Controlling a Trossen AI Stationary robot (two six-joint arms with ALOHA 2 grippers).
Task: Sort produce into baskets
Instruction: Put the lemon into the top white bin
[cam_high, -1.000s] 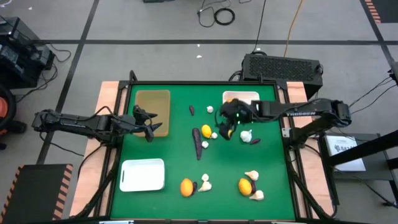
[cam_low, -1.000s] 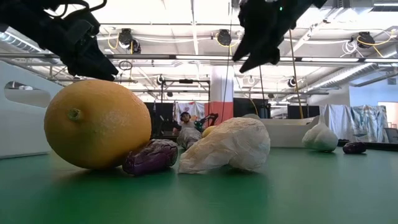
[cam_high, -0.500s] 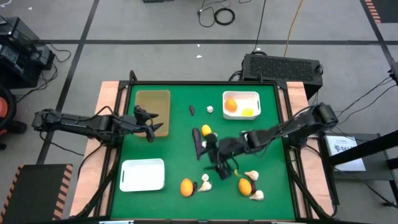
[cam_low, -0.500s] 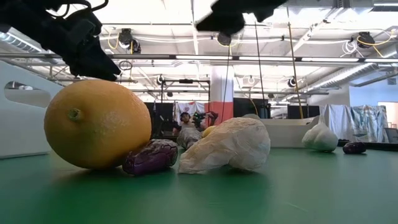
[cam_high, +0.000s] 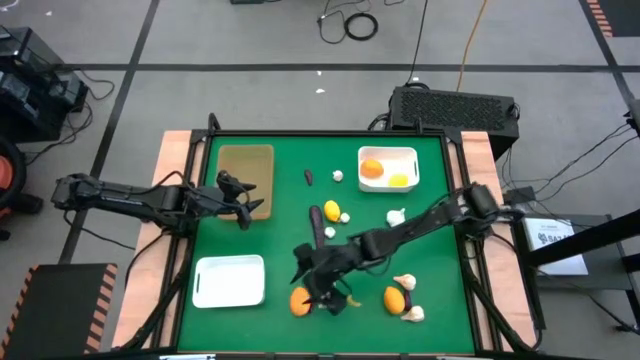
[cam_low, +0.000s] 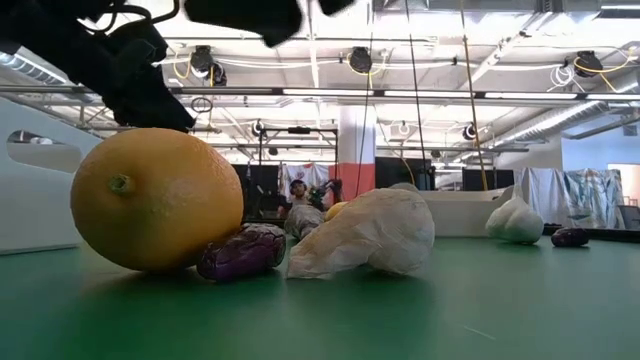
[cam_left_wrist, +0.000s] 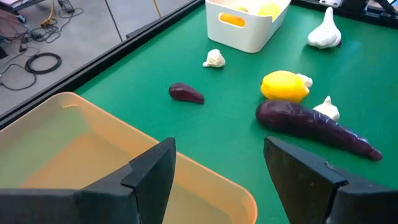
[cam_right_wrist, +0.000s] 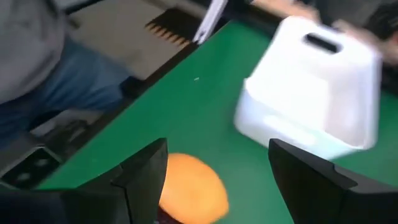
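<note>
My right gripper (cam_high: 318, 282) is open and empty, well above the near middle of the table. An orange fruit (cam_high: 300, 301) lies below its fingers and shows between them in the right wrist view (cam_right_wrist: 189, 186). A small purple piece (cam_low: 240, 250) and a garlic bulb (cam_low: 365, 235) lie against the orange. My left gripper (cam_high: 240, 207) is open and empty over the near edge of the tan tray (cam_high: 245, 168). The far white tray (cam_high: 388, 157) holds an orange and a yellow fruit. The near white tray (cam_high: 228, 281) is at the near left.
A long eggplant (cam_high: 317, 224), a lemon (cam_high: 332, 210) and garlic bulbs (cam_high: 397, 216) lie mid-table. A small eggplant (cam_high: 308, 177) lies farther back. Another orange (cam_high: 394, 298) with garlic bulbs lies near right. A person (cam_right_wrist: 50, 56) sits beyond the table's edge.
My right gripper has swept from beside the far white tray toward the table's near edge and left, and now stands over the orange fruit at the near middle. My left gripper has kept still.
</note>
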